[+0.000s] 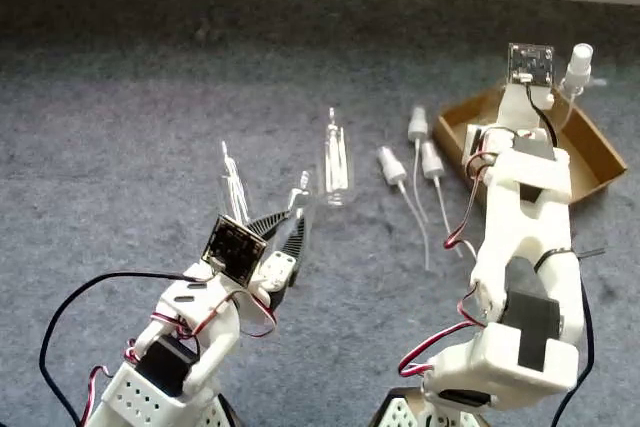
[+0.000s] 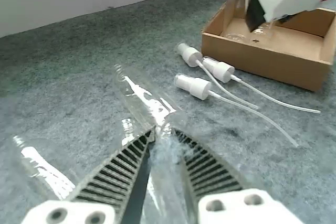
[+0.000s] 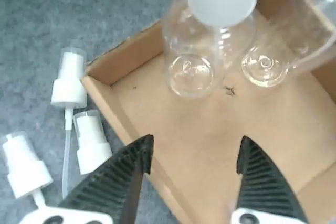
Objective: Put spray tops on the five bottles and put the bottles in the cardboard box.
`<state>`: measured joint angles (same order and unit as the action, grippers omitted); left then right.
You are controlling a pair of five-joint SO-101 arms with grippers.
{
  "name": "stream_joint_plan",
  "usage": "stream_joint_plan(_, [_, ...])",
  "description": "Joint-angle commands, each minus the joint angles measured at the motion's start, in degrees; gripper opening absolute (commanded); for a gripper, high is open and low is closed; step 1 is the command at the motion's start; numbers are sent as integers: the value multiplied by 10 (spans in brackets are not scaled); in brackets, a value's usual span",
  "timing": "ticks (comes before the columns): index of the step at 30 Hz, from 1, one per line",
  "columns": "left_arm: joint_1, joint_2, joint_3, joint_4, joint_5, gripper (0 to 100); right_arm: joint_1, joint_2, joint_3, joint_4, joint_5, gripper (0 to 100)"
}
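A clear bottle is pinched between the left jaws, which are closed on it, low over the grey worktop. Two more bare bottles are lying flat close by, one on one side of the jaws and another just ahead of them, so three are counted outside the box, none with a top on.

Three loose spray tops with their long tubes are lying bunched together between those bottles and the cardboard box.

Two bottles are seen inside the box: one with a white spray top fitted and another with a spray top fitted right next to it. That makes five bottles overall.

The right jaws are held wide open above the box floor, with nothing gripped.
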<state>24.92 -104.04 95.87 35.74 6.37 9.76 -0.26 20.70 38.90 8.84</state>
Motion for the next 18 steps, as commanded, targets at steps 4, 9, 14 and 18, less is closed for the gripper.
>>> stream_joint_plan(4, [-109, -7, -36, 6, 2, 7, -13, -117, -23, 109, 4, 217])
stream_joint_plan(9, [-144, -7, -62, 32, 3, 7, -64, -203, -23, 184, 4, 217])
stream_joint_plan(14, [-157, -7, -155, 171, 2, 8, -148, -280, -23, 223, -28, 217])
stream_joint_plan(18, [-157, -7, -182, 212, 2, 8, -215, -293, -24, 221, -94, 217])
